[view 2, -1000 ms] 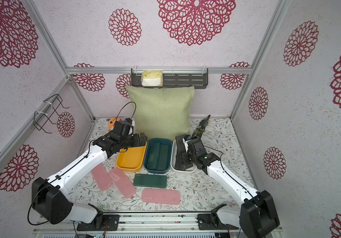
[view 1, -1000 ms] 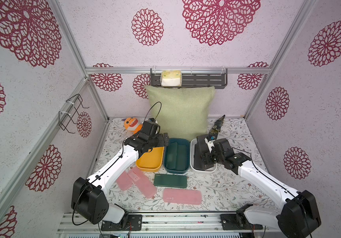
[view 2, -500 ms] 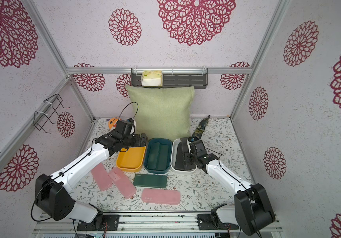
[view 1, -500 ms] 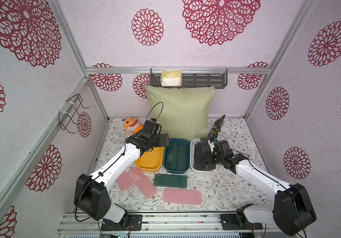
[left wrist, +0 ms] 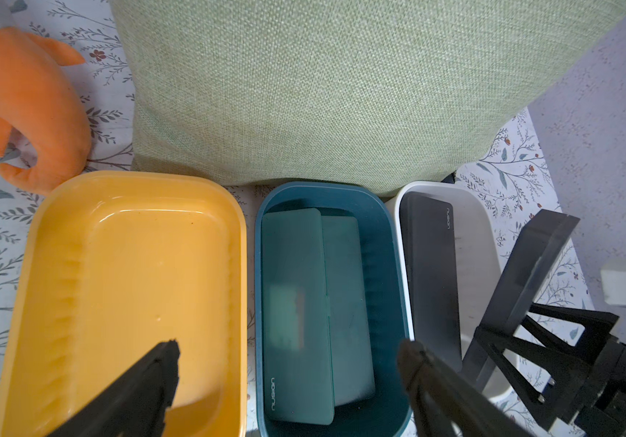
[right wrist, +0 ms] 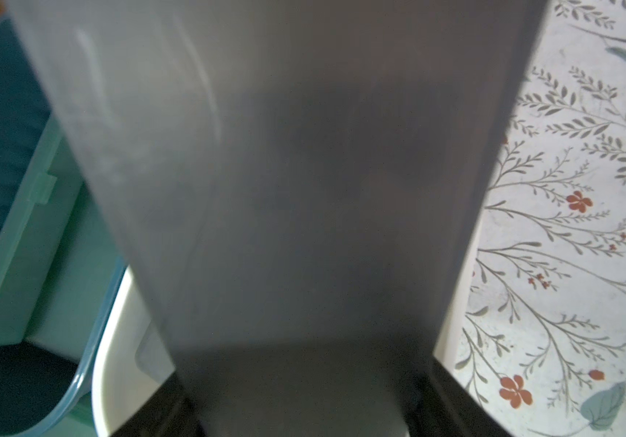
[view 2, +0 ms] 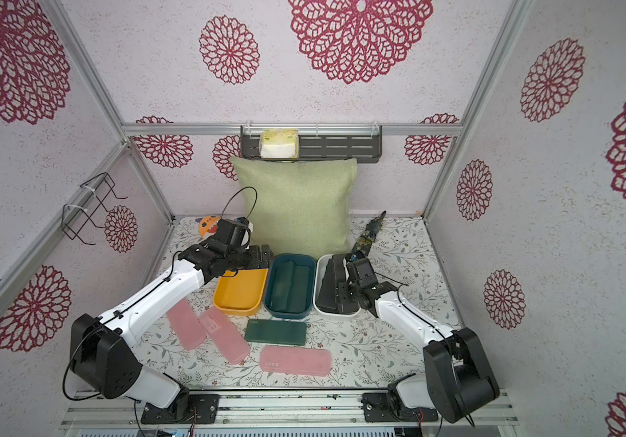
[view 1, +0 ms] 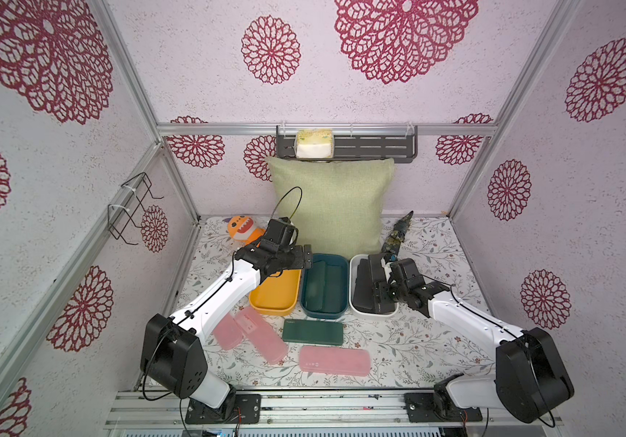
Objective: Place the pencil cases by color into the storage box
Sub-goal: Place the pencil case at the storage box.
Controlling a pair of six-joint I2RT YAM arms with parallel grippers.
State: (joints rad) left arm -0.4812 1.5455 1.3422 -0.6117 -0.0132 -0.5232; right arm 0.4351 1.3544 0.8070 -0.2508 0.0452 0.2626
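Underneath everything, the floral table [view 1: 421,340]. At its back, propped upright against the wall, a green pillow [view 1: 332,206]. Just in front of the pillow, three tubs in a row, long sides close together: yellow tub [view 1: 267,308] on the left, teal tub [view 1: 322,313] in the middle, white tub [view 1: 373,314] on the right. In the yellow tub, only its own glossy floor on show in the left wrist view. In the teal tub, two dark green cases [left wrist: 296,314] lying flat, one overlapping the other. In the white tub, a black case [left wrist: 432,280] lying lengthwise along the wall next to the teal tub. Over the far side of that tub, a second black case [left wrist: 530,265], tilted, clamped across its width by the right gripper [left wrist: 530,325], fingers pressed on its two long edges; contact between its lower end and the tub impossible to tell. On the table in front of the tubs, apart from both grippers: a loose dark green case [view 1: 312,332] just before the teal tub, a pink case [view 1: 228,331] and a second pink case [view 1: 262,335] side by side at a slant near the yellow tub, a third pink case [view 1: 334,360] nearest the front edge. Above the seam between yellow and teal tubs, the left gripper [left wrist: 288,352], fingers spread wide, gripping nothing.
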